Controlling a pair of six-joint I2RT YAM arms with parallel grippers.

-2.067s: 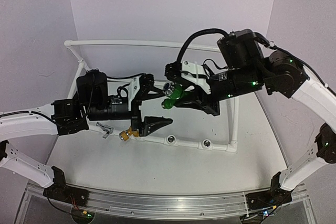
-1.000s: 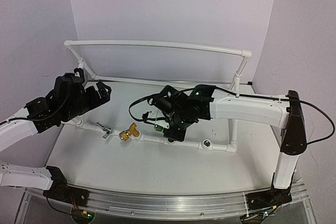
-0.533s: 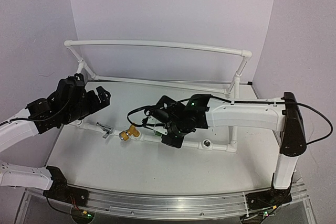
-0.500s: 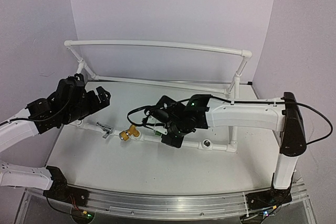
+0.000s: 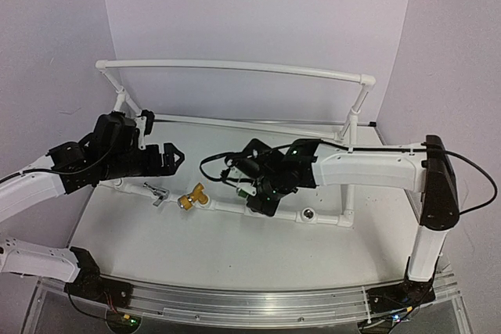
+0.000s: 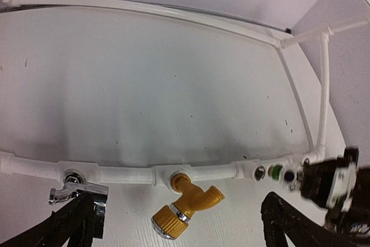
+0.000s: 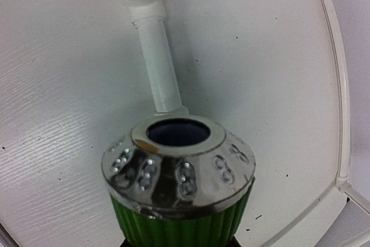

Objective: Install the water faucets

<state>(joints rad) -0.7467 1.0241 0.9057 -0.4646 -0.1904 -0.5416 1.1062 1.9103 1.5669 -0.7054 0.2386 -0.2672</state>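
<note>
The silver faucet [image 5: 156, 192] and the brass-yellow faucet [image 5: 192, 195] sit in sockets on the front pipe of the white frame [image 5: 227, 207]. In the left wrist view the silver one [image 6: 78, 189] is at lower left and the brass one [image 6: 185, 201] at centre. My right gripper [image 5: 262, 195] is shut on the green faucet [image 7: 179, 201], whose chrome open end fills the right wrist view, just off the front pipe [image 7: 159, 62]. A bit of green [image 6: 276, 172] shows by a socket. My left gripper [image 5: 168, 158] is open and empty, hovering above the silver and brass faucets.
The frame's tall back rail [image 5: 235, 66] and right upright [image 5: 356, 115] stand behind. An empty metal-lined socket [image 5: 308, 214] sits on the front pipe to the right of my right gripper. White tabletop [image 5: 219, 252] lies in front of the frame.
My left arm has swung right and forward toward the front pipe, gripper open. My right gripper, with the green faucet, has stayed at the front pipe and shifted slightly right.
</note>
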